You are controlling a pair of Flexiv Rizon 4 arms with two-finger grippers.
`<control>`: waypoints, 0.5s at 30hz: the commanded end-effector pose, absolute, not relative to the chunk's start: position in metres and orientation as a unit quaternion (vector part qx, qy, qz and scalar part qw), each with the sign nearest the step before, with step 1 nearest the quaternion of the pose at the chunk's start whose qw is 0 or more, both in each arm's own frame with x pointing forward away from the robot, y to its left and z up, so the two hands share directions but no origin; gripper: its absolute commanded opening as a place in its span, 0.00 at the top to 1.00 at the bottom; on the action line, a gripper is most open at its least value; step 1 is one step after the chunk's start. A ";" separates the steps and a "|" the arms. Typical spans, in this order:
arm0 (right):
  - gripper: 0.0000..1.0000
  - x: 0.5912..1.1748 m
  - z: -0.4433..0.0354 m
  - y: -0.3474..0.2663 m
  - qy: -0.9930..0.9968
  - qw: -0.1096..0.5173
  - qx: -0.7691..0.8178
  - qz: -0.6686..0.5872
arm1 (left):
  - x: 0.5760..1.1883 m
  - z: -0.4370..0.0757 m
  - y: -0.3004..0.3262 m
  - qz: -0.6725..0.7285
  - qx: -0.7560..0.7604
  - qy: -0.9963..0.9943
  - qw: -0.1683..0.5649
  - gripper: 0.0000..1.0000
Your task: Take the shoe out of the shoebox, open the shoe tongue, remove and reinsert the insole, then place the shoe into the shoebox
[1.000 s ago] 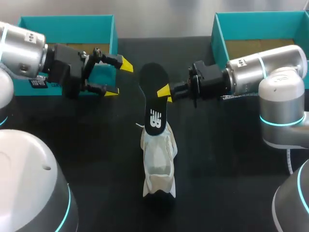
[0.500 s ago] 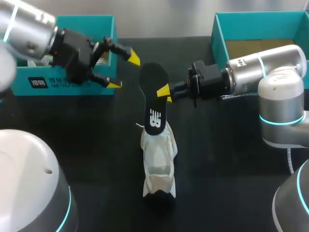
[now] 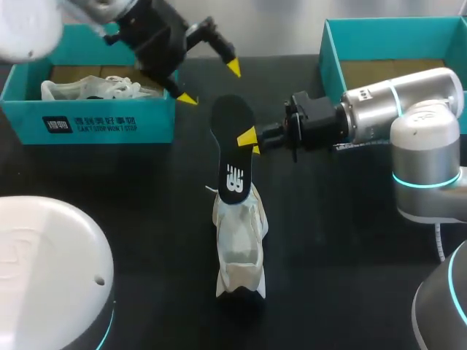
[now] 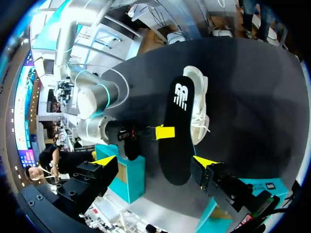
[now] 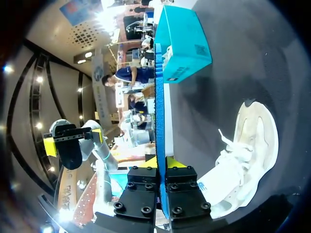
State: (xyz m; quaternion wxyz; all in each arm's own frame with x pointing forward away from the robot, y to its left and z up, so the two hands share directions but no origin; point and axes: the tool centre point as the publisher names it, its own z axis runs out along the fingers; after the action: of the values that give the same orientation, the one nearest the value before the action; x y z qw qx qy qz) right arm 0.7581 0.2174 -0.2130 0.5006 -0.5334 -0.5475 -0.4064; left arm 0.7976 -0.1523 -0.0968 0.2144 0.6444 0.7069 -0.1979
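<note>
A white shoe (image 3: 239, 244) lies on the black table (image 3: 131, 219), toe toward the back. A black insole (image 3: 232, 149) is held about level in the air above it. My right gripper (image 3: 250, 139) is shut on the insole's right edge, about halfway along. In the right wrist view the insole (image 5: 160, 97) runs edge-on between the fingers of that gripper (image 5: 163, 164), with the shoe (image 5: 243, 155) beside it. My left gripper (image 3: 210, 82) hangs open above the insole's far tip, touching nothing. From the left wrist, the insole (image 4: 177, 131) and shoe (image 4: 198, 104) lie ahead of that gripper (image 4: 155, 161).
A teal shoebox (image 3: 87, 124) at the back left holds a second white shoe (image 3: 87, 89). Another teal shoebox (image 3: 325, 55) stands at the back right, behind my right arm (image 3: 394, 109).
My left arm has risen and swung back and to the right, from left of the insole to above the left shoebox's right corner, still open. The right gripper, insole and shoe have not moved.
</note>
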 end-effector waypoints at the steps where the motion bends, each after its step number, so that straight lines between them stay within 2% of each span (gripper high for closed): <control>1: 1.00 0.758 -0.213 0.219 -0.547 0.500 -0.534 -0.406 | 0.797 -0.094 -0.168 -0.107 0.659 0.733 0.129 0.00; 15: 1.00 0.758 -0.213 0.219 -0.547 0.500 -0.534 -0.406 | 0.800 -0.095 -0.176 -0.078 0.664 0.736 0.109 0.00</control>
State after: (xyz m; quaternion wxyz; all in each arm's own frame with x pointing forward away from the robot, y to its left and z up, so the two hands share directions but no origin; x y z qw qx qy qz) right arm 0.7581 0.2173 -0.2131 0.5006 -0.5333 -0.5476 -0.4064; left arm 0.7951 -0.1754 -0.0970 0.1358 0.6602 0.7328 -0.0937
